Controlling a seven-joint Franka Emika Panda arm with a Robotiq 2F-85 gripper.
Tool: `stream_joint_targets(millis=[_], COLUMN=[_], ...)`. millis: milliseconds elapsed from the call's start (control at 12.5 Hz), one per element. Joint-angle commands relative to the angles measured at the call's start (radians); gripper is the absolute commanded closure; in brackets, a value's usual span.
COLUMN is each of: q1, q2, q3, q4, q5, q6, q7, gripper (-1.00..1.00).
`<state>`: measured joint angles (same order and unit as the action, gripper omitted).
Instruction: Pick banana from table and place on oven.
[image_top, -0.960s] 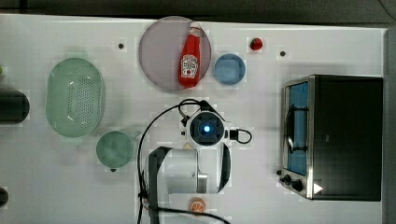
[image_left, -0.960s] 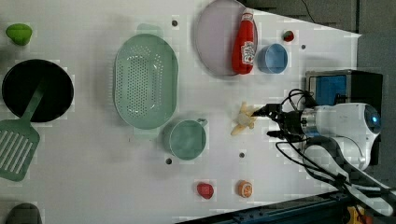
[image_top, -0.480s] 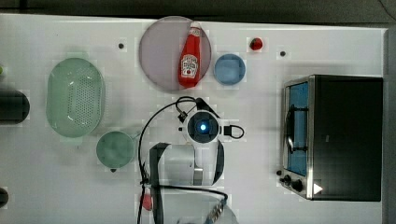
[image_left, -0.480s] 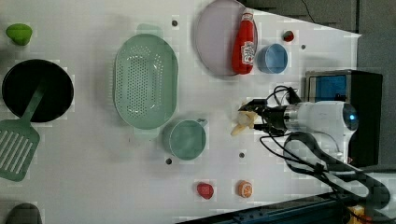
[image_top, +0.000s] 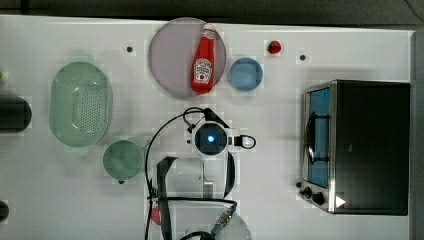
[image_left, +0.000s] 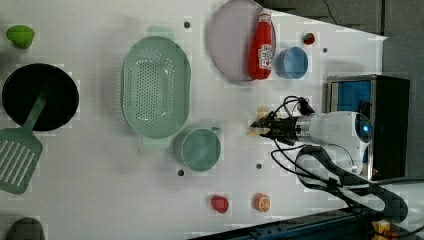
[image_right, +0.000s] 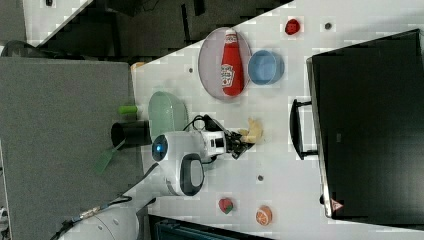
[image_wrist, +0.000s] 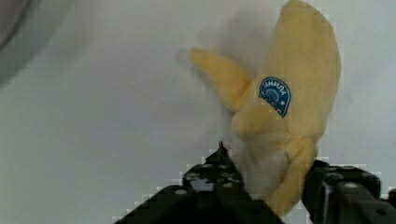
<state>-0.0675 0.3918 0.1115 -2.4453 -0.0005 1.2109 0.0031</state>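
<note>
White and flat, the large rectangular tabletop (image_top: 280, 150) carries everything, with dark floor beyond its edges. Low over its middle, the arm's black two-fingered gripper (image_wrist: 273, 184) has its jaws partly closed around the lower end of the small pale yellow plush banana (image_wrist: 285, 116). In the wrist view one black finger (image_wrist: 219, 179) sits at each side of the fruit's stem end, seemingly touching it, though whether the pads press firmly is hard to judge. The rest of the banana reaches forward beyond the fingertips, a blue round label on its body and one peel flap splayed to the side, lying on the table.

In the left view the gripper (image_left: 264, 127) points toward the left view's left, with the banana (image_left: 256, 131) at its tip, just right of the round green cup (image_left: 199, 149). In the right view the banana (image_right: 253, 131) lies just beyond the gripper (image_right: 241, 141), between it and the oven handle.

Outward from there, the boxy toaster oven with black top, silver frame and blue-tinted glass door (image_top: 370, 150) stands well apart at the top view's right. A red ketchup bottle (image_top: 203, 62) lies on a round grey plate (image_top: 170, 60), beside a small blue bowl (image_top: 245, 74). The pale green perforated colander (image_top: 80, 110) sits at the top view's left.
</note>
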Motion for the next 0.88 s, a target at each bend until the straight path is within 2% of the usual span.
stream_joint_targets(millis=[80,320,560,880], q1=[-0.009,-0.009,-0.010,-0.013], q2=[-0.043,-0.161,-0.376,-0.569], q3=[-0.001,0.006,0.004,-0.022], q4=[0.004,0.009,0.053,0.250], q5=[0.015,0.015,0.016,0.033], q6=[-0.004,-0.080,-0.294,-0.689], q7=[-0.013,-0.013,-0.013,-0.013], gripper=[0.53,0.53,0.53,0.53])
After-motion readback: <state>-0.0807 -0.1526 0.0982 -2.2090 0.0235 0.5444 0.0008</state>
